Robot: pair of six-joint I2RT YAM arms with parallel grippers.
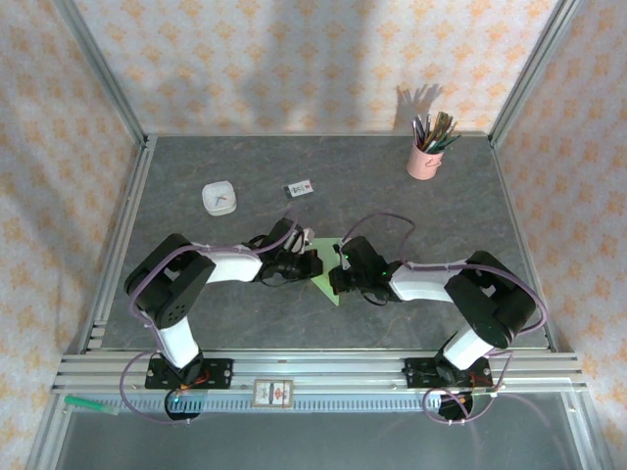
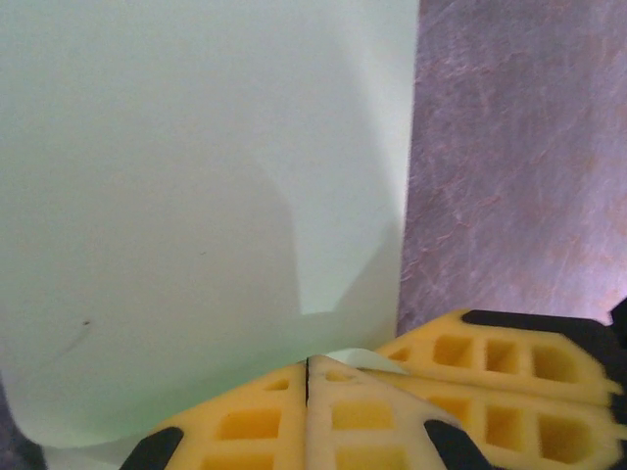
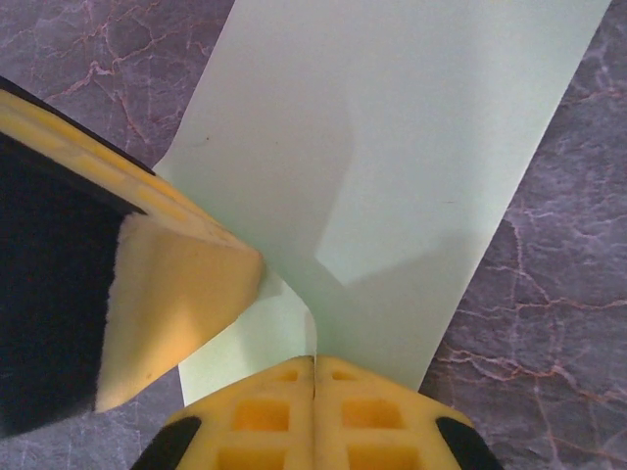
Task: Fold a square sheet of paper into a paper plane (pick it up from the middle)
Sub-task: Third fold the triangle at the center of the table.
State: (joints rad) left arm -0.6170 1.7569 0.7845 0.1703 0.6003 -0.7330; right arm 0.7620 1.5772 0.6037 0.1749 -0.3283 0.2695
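While both arms reach in to mid-table: their grippers meet tip to tip, just beside each other.
Left gripper (image 2: 308, 367): yellow pads pressed flat together, an edge of the pale green sheet of paper (image 2: 196, 196) pinched in the seam between them.
Right gripper (image 3: 314, 364): pads pressed together the same way, nipping the near end of the same sheet; a finger of the left gripper lies just beside it.
Paper, close up: it spreads away from the pads over the table, in layers, with a lighter panel overlapping a shaded one along a slanting edge.
Paper, from above: a pale green pointed piece shows between the two wrists, its tip toward the near edge.
Table (image 1: 441, 215): dark grey, marbled.
Far left: small white square dish (image 1: 218, 198).
Beside it, to the right: small white card with dark print (image 1: 300, 188).
Far right corner: pink pencil cup (image 1: 424, 160), upright, full of pencils, well apart from the paper.
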